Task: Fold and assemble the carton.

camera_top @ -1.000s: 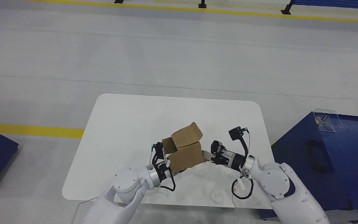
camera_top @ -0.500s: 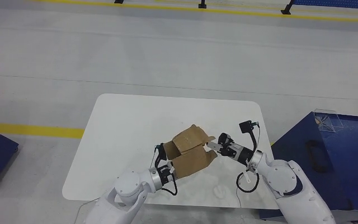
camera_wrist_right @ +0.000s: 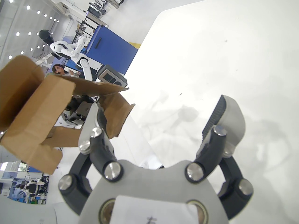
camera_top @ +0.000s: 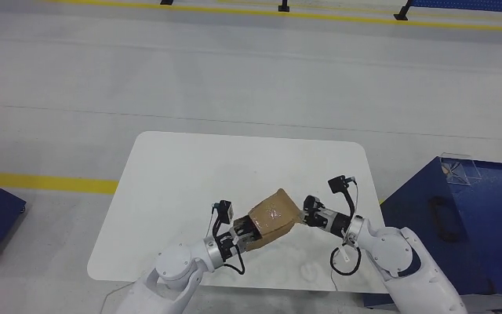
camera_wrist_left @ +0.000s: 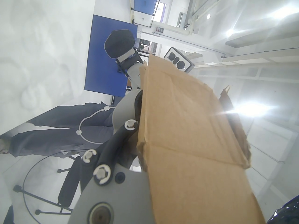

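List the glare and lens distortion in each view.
Left wrist view: a bright light flares hard beside the carton, streaking across its far edge. Right wrist view: the wide lens bows the table edge into a curve. Top view: even light, a small glint on the carton.

I see the brown cardboard carton (camera_top: 271,213) half-formed and tilted, its end flaps loose and open, held above the near middle of the white counter (camera_top: 196,165).

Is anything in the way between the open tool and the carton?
No, nothing visible. The right tool is open right next to the carton, with one finger beside a flap.
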`<action>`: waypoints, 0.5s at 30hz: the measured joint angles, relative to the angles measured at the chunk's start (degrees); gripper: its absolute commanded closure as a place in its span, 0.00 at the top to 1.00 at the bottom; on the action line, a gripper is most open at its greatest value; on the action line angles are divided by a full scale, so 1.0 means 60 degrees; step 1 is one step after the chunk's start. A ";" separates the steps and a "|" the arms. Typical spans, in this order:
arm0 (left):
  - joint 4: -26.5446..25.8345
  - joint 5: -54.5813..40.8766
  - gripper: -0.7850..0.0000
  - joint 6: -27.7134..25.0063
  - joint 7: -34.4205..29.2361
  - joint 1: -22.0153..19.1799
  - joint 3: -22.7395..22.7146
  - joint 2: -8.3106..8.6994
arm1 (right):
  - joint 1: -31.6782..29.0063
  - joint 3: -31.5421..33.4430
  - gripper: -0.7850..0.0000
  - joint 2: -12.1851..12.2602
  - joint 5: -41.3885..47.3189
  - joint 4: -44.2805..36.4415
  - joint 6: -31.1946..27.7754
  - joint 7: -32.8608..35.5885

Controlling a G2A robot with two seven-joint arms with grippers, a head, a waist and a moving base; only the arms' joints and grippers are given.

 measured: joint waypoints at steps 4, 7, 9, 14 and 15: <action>0.0020 -0.0041 0.00 0.0171 0.0033 -0.0008 0.0030 -0.0004 | -0.0206 0.0114 1.00 0.0016 -0.0007 -0.0185 -0.0125 0.0026; 0.0070 -0.0253 0.00 0.0366 -0.0020 -0.0009 0.0044 -0.0012 | -0.0305 0.0213 1.00 0.0027 -0.0041 -0.0203 -0.0144 0.0007; 0.0142 -0.0596 0.00 0.0606 -0.0156 -0.0027 0.0019 -0.0021 | -0.0344 0.0265 1.00 0.0032 -0.0037 -0.0185 -0.0169 0.0021; 0.0402 -0.1574 0.00 0.1479 -0.0524 -0.0175 -0.0128 -0.0028 | -0.0419 0.0355 1.00 0.0037 0.0117 -0.0171 -0.0199 0.0149; 0.0442 -0.1718 0.00 0.1632 -0.0581 -0.0211 -0.0146 -0.0029 | -0.0425 0.0363 1.00 0.0038 0.0132 -0.0169 -0.0205 0.0175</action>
